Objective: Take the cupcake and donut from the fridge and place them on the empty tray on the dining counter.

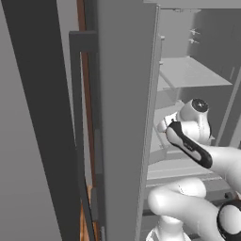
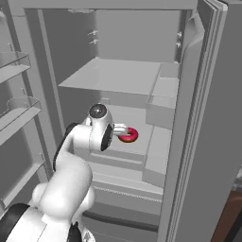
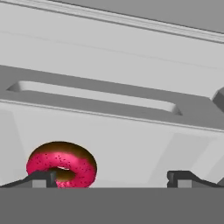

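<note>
The fridge (image 2: 118, 75) stands open with pale grey shelves inside. On its middle shelf lies the donut (image 2: 128, 135), a small ring with red-pink icing. My arm reaches into the fridge, and the gripper (image 2: 121, 129) is right at the donut's near left side. In the hand view the donut (image 3: 61, 168) lies low on the left, partly behind the left fingertip (image 3: 41, 177). The gripper (image 3: 111, 179) is open with nothing between its fingers. The cupcake, the tray and the dining counter are out of view.
The left fridge door (image 1: 124, 117) stands edge-on close beside the arm. Its door bins (image 2: 16, 111) jut out on the left. The right door (image 2: 198, 142) stands open on the right. An upper shelf (image 2: 113, 75) hangs over the donut's shelf, with drawers (image 2: 123, 189) below.
</note>
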Available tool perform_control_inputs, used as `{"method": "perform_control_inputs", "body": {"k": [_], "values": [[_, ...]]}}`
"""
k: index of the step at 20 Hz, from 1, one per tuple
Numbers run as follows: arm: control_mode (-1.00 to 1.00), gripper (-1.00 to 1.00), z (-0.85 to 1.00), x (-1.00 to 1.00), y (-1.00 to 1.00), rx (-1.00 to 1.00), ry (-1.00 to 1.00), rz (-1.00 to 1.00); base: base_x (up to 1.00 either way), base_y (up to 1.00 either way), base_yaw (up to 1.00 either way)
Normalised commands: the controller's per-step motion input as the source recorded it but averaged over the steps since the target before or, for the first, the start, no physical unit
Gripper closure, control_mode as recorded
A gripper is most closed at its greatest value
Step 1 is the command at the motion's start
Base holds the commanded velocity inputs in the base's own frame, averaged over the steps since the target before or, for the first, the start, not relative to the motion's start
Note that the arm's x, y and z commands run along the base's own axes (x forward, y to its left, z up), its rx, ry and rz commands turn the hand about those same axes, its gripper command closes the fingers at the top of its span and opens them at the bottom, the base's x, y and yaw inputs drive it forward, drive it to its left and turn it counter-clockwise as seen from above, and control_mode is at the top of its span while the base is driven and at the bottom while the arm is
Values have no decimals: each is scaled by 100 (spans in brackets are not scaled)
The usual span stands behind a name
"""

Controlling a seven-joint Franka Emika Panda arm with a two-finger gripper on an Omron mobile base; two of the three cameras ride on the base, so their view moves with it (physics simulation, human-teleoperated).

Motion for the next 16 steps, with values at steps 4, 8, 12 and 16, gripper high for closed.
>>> {"method": "perform_control_inputs", "body": {"k": [4, 8, 12, 16], "values": [[-100, -100, -21, 32, -11, 0, 0, 4, 0, 0, 0], [-100, -100, -25, 31, -4, 0, 0, 3, 0, 0, 0], [-100, -100, -21, 45, -6, 0, 0, 1, 0, 0, 0], [-100, -100, -18, 46, -12, 0, 1, 0, 0, 0, 0]]}}
